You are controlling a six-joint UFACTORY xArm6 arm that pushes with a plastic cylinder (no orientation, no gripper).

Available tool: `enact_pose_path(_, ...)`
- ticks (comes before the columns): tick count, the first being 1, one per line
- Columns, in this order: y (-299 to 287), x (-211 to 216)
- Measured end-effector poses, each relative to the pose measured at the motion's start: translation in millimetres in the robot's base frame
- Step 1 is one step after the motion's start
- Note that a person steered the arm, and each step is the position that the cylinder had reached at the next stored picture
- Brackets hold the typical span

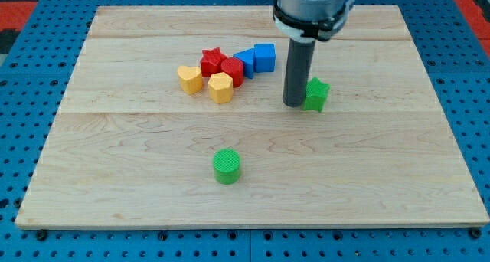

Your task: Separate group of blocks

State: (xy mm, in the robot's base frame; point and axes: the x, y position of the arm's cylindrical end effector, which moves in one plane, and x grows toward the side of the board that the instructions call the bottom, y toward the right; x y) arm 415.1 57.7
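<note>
A cluster sits left of the board's centre, toward the view's top: a yellow heart block, a yellow hexagon block, a red star block, a red round block, and two blue blocks. A green star-like block lies apart to the right. A green cylinder block lies alone toward the bottom. My tip rests just left of the green star-like block, touching or nearly touching it, right of the cluster.
The wooden board lies on a blue pegboard table. The arm's grey body hangs over the board's top edge.
</note>
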Motion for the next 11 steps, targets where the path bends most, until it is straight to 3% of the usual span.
enact_pose_path(2, -97, -20)
enact_pose_path(3, -108, -73)
enact_pose_path(5, -108, -92)
enact_pose_path(6, -74, -129)
enact_pose_path(7, -76, -115)
enact_pose_path(9, -131, -23)
enact_pose_path(10, -147, -55)
enact_pose_path(11, -101, -91)
